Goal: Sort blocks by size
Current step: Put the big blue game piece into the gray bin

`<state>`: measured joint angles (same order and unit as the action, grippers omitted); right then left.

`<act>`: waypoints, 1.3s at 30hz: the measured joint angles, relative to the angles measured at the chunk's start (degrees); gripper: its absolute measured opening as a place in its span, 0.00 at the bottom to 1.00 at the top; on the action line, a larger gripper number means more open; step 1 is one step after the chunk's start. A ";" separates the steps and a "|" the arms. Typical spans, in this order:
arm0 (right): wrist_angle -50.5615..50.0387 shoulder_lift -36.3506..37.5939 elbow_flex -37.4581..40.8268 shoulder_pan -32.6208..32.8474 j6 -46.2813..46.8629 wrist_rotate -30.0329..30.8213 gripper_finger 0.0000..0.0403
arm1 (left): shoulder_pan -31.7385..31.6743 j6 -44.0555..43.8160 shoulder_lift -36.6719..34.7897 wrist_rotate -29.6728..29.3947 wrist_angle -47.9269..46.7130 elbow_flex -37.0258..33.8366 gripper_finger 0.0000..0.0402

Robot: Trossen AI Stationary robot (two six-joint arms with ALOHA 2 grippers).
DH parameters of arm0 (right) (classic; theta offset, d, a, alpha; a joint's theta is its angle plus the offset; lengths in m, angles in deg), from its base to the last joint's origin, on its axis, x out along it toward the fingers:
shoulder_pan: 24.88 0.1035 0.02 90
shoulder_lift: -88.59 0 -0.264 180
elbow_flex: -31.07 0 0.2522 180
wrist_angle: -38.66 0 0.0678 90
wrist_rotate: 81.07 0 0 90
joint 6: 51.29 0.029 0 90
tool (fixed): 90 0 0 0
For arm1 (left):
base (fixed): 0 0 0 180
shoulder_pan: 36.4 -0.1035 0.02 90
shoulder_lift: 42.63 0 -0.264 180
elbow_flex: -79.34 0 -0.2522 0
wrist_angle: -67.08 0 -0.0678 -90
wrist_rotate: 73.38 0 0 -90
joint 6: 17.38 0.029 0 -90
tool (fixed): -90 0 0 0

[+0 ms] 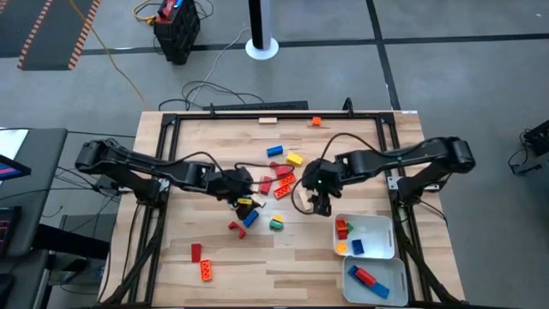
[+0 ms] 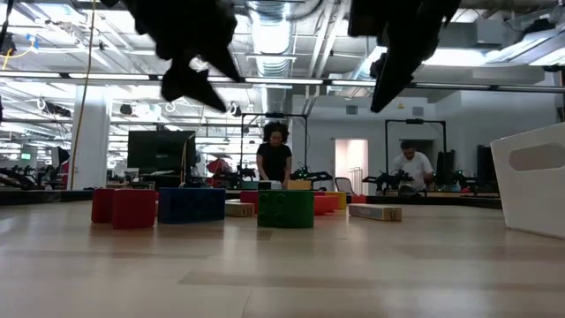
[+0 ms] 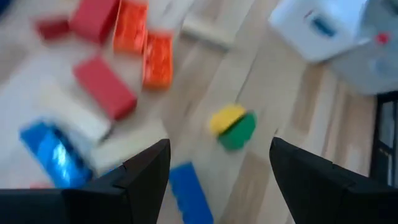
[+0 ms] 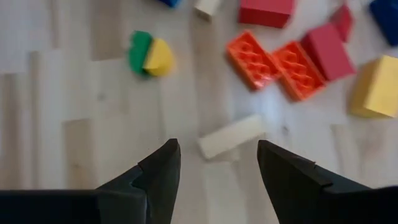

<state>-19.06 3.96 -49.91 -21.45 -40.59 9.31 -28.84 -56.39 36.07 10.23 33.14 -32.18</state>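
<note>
- High view gives the whole layout: both arms reach in toward the middle of the wooden table (image 1: 283, 266), and the loose blocks sit in a scatter between and just around the two grippers.
- The left gripper (image 1: 243, 196) hangs over the left side of that scatter, a blue brick (image 1: 250, 218) right under its tip. The fingers get lost in the dark arm from up here.
- Left wrist view sorts that out: the fingers (image 3: 146, 171) stand spread with nothing between them. A blue brick (image 3: 189, 190) lies in the gap, a green-and-yellow pair (image 3: 233, 126) just ahead, red and orange bricks (image 3: 144, 46) further out.
- The right gripper (image 1: 319, 204) hovers just right of the scatter, with the green-and-yellow pair (image 1: 276, 223) off to its left.
- Right wrist view shows its fingers (image 4: 163, 174) parted and empty too, a tan wooden block (image 4: 231, 137) lying just ahead of the gap. Past that are two orange studded bricks (image 4: 277, 61), a red brick (image 4: 326, 43) and a yellow brick (image 4: 375, 86).
- The high view best shows the sorted stuff: the upper white tray (image 1: 377, 225), near the right gripper, holds red, yellow and blue short blocks. The lower white tray (image 1: 390, 270) has a long red and a long blue brick.
- It also catches strays far from both grippers: a red block (image 1: 196, 251) and an orange block (image 1: 206, 271) near the front edge, plus a tan block (image 1: 268, 121) and an orange one (image 1: 316, 122) at the back edge.
- Low view adds what the others can't: both grippers are clear off the table, above the row of blocks with a green brick (image 2: 285, 209) in front. People stand in the room behind.
</note>
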 joint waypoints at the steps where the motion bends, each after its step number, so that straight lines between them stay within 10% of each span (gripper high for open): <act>1: -0.45 -0.10 0.00 -0.62 -0.04 0.63 0.60 | 0.75 -1.77 0.39 -0.10 -0.47 -0.30 0.66; 21: -2.13 5.57 -0.02 -10.06 -0.75 3.02 0.60 | 7.51 -16.75 17.80 -1.44 1.25 -2.32 0.64; 33: -2.87 5.67 -0.02 -10.06 -1.74 3.02 0.59 | 6.01 -15.25 18.52 -0.98 0.24 -2.30 0.20; 39: -11.61 7.37 -0.02 -9.17 -1.73 2.81 0.59 | 4.91 -10.56 14.51 0.53 0.74 -1.65 0.20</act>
<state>-30.67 11.33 -49.93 -30.62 -42.32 12.12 -23.94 -66.95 50.59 10.76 33.88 -33.83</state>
